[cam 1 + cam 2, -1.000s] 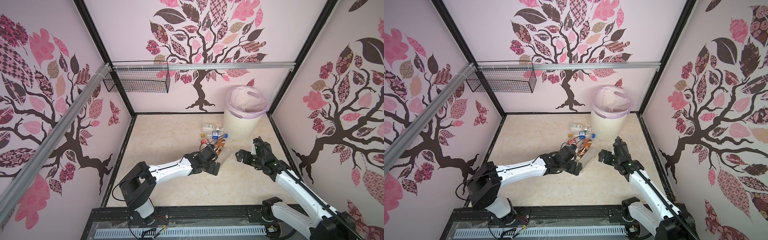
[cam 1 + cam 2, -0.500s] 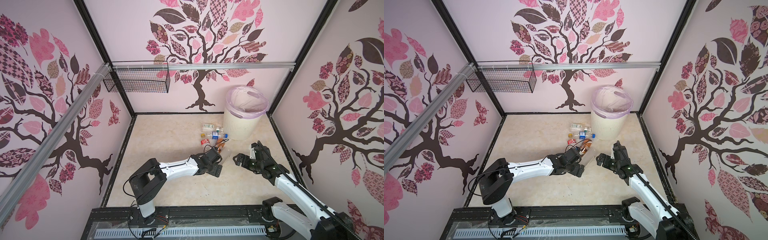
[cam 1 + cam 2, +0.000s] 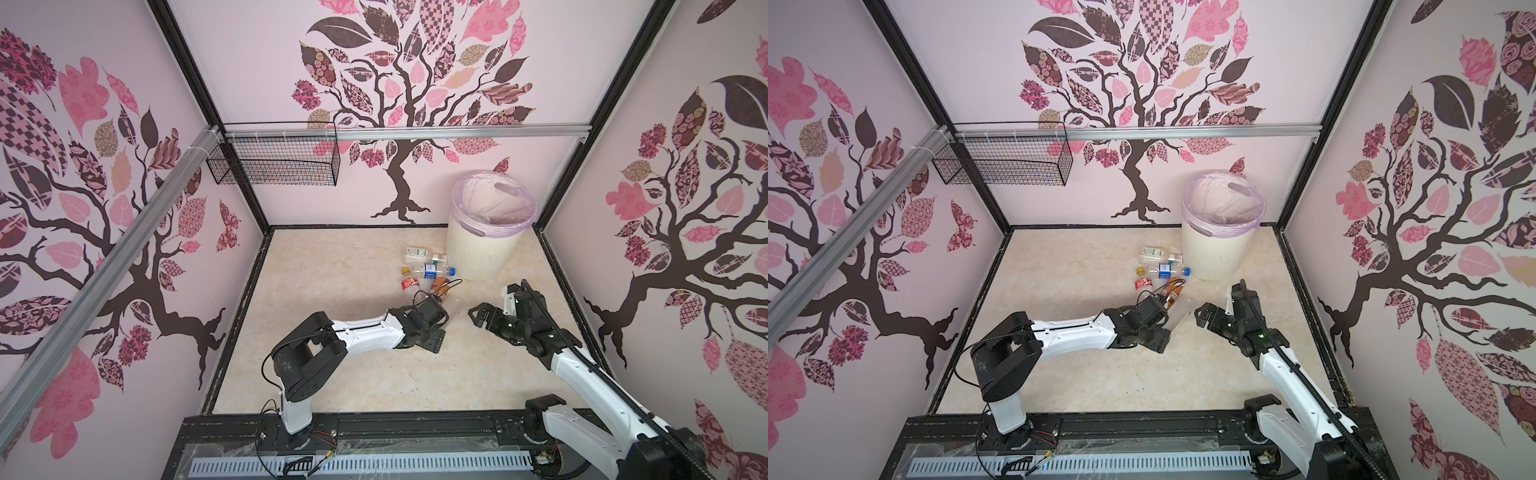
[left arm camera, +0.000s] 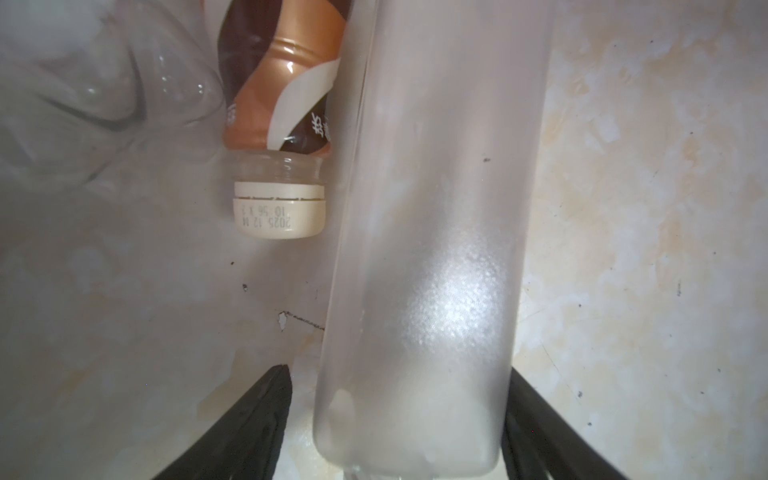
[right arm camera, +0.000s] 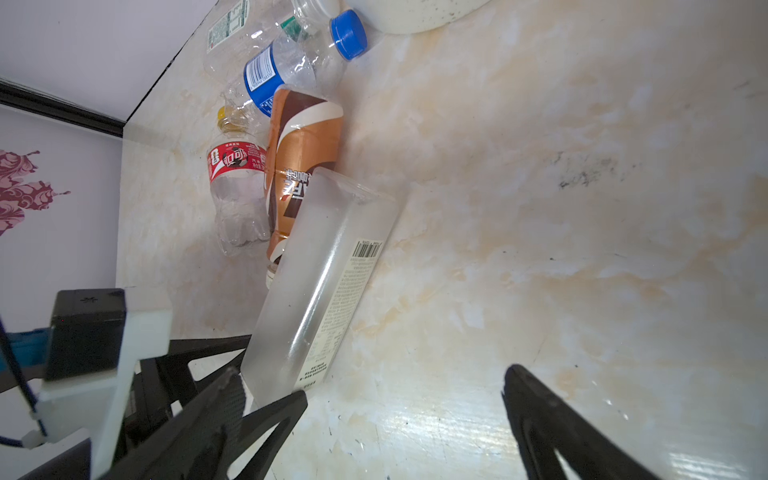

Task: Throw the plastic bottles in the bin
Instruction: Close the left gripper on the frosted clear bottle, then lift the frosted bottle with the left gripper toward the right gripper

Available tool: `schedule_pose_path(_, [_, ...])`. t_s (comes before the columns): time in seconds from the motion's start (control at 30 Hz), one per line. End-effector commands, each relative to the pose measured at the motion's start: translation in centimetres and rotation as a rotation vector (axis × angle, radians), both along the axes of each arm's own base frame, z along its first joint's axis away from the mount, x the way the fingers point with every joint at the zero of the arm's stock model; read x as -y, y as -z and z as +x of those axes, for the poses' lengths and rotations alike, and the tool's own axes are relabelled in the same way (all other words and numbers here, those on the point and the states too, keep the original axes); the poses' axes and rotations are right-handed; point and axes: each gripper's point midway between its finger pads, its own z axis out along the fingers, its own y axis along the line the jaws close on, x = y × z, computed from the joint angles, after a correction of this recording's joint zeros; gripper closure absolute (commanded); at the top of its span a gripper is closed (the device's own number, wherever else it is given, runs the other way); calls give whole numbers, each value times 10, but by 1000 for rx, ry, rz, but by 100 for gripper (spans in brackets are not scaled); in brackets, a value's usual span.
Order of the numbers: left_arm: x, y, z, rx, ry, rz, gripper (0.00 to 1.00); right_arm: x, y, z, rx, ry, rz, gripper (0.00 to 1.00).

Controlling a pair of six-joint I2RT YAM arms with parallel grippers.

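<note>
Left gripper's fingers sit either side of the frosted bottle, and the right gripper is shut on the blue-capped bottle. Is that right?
Not the second part. The right wrist view shows the right gripper open and empty; the blue-capped bottle lies on the floor near the bin. The fingers of the left gripper do sit either side of the frosted bottle.

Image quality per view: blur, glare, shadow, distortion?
Left wrist: frosted bottle very close and soft, bright glare patch on it, floor beside it shadowed. Right wrist: bottles sharp, glare on the floor nearest the lens. Both top views: even light, no glare, wide-angle lens splays the side walls outward.
</note>
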Motion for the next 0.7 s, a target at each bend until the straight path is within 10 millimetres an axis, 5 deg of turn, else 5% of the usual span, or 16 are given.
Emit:
schedule_pose_path(0.0, [16, -10, 8, 29, 13, -43, 25, -1, -2, 0, 10, 1, 16, 1])
schedule_pose_path(0.33, [21, -12, 8, 37, 12, -84, 45, -1, -1, 1, 5, 0, 13, 1])
schedule_pose_path(0.67, [11, -21, -3, 41, 16, -138, 51, -6, -4, 1, 6, -1, 51, 0])
